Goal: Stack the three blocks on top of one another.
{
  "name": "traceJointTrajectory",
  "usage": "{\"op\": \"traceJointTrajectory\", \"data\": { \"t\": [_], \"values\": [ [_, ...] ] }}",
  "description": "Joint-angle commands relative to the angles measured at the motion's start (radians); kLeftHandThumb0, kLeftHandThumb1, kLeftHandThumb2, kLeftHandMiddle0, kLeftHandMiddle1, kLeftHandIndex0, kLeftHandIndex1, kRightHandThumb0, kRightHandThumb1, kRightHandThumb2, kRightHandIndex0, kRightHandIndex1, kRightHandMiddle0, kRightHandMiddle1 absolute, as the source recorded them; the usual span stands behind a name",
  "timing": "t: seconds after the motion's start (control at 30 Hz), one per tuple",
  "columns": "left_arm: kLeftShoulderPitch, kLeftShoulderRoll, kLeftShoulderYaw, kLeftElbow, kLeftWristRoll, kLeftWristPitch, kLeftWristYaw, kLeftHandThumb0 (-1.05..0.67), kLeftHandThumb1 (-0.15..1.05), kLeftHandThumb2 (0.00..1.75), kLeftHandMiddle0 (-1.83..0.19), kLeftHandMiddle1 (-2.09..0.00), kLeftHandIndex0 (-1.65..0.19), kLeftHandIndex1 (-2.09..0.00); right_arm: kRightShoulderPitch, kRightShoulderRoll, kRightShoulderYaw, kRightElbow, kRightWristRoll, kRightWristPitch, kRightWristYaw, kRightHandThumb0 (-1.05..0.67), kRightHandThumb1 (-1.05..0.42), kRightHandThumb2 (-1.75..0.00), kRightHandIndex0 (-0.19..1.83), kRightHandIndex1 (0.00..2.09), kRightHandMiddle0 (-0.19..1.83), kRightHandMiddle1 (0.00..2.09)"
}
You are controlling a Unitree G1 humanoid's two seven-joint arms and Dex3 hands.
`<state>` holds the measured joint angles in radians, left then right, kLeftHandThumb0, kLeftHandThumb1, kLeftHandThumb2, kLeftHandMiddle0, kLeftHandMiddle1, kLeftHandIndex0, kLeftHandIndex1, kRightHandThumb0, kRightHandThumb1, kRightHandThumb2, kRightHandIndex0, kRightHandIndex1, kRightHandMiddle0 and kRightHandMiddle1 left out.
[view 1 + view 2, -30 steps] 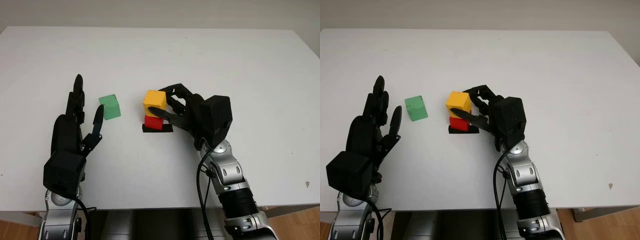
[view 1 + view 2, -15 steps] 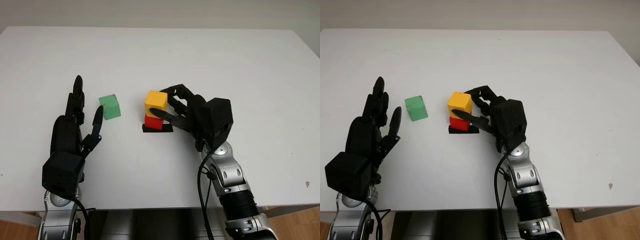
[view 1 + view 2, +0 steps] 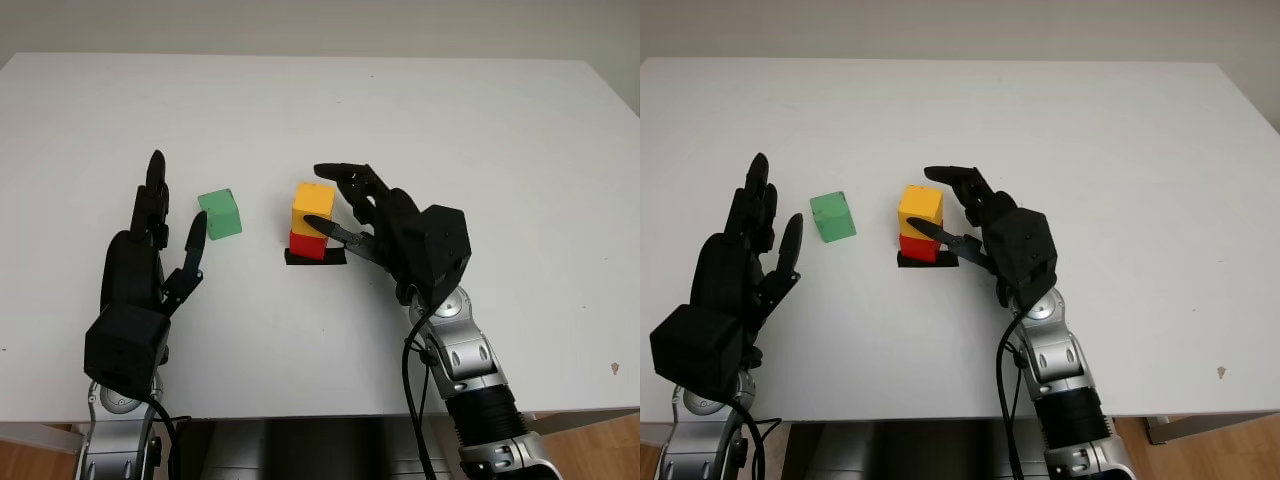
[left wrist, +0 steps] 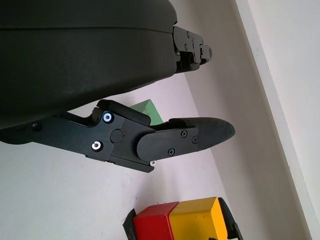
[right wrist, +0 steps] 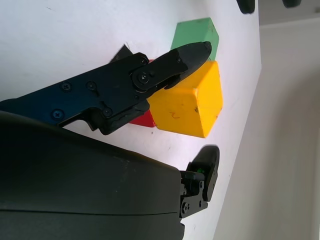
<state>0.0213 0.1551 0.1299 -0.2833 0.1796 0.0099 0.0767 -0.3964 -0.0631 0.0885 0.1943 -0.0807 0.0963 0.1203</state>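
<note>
The yellow block [image 3: 313, 202] is sitting on top of the red block [image 3: 307, 244], and the red block is sitting on a small black square [image 3: 315, 257] near the middle of the white worktop [image 3: 480, 130]; the green block [image 3: 219, 213] is lying on the worktop by itself, a little to the robot's left of the stack and apart from it.

The right hand [image 3: 385, 222] is reaching in from the robot's right side of the stack; its fingers [image 3: 345, 176] are opened out around the yellow block, gripping nothing; one upper finger is arching over just beside the block's far top edge, and a lower finger [image 5: 172, 65] is pointing at the yellow block's near side, above the seam between yellow and red; whether that tip is touching the blocks is hard to tell.

The left hand [image 3: 150, 250] is hovering over the worktop at the robot's left, just beside the green block but not touching it; it is open and holding nothing.
</note>
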Motion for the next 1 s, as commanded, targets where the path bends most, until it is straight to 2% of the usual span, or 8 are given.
{"op": "traceJointTrajectory", "data": {
  "t": [0.0,0.13,0.23,0.37,0.53,0.73,0.8,0.97],
  "values": [
    [0.005,-0.002,-0.003,-0.007,0.004,-0.007,0.004,-0.62,1.05,0.52,-0.03,-0.06,-0.02,-0.05,0.006,-0.011,0.0,-0.018,0.009,-0.026,0.016,-0.68,-0.89,-0.05,0.01,0.02,0.02,0.48],
    [0.004,0.001,0.0,-0.004,0.004,-0.014,0.002,-0.62,1.05,0.53,-0.03,-0.06,-0.03,-0.06,0.007,-0.027,-0.011,-0.034,0.049,-0.068,0.078,-0.7,-0.89,-0.05,-0.14,0.01,-0.12,0.26],
    [0.002,0.01,0.007,-0.006,-0.003,-0.017,-0.006,-0.61,1.05,0.52,-0.03,-0.05,-0.03,-0.06,0.007,-0.025,-0.037,-0.051,0.09,-0.11,0.093,-0.79,-1.01,-0.11,-0.19,0.02,-0.17,0.18],
    [-0.013,0.017,0.026,-0.026,0.002,0.029,0.001,-0.62,1.05,0.47,-0.04,-0.06,-0.05,-0.07,-0.026,-0.047,-0.092,-0.089,0.056,-0.199,0.006,-0.79,-1.04,-0.42,-0.05,0.08,-0.02,0.21],
    [-0.049,0.073,0.057,-0.05,0.04,0.11,-0.012,-0.64,1.05,0.35,-0.09,-0.07,-0.08,-0.07,-0.103,-0.072,-0.182,-0.089,0.156,-0.19,0.013,-0.71,-1.05,-0.45,-0.02,0.09,0.0,0.26],
    [-0.116,0.19,0.088,-0.077,0.094,0.263,-0.081,-0.7,1.05,0.14,-0.18,-0.06,-0.18,-0.09,-0.163,-0.114,-0.262,-0.064,0.257,-0.119,0.038,-0.7,-1.05,-0.46,0.1,0.13,-0.19,1.02],
    [-0.141,0.239,0.093,-0.066,0.1,0.286,-0.117,-0.7,1.04,0.1,-0.16,-0.05,-0.19,-0.09,-0.172,-0.118,-0.275,-0.05,0.273,-0.111,0.04,-0.69,-1.05,-0.47,0.11,0.14,-0.19,1.46],
    [-0.218,0.34,0.07,0.018,0.147,0.306,-0.171,-0.77,1.0,0.05,-0.17,-0.05,-0.23,-0.09,-0.187,-0.138,-0.282,-0.021,0.274,-0.092,0.039,-0.69,-1.05,-0.49,0.1,0.14,-0.19,0.94]
  ]
}}
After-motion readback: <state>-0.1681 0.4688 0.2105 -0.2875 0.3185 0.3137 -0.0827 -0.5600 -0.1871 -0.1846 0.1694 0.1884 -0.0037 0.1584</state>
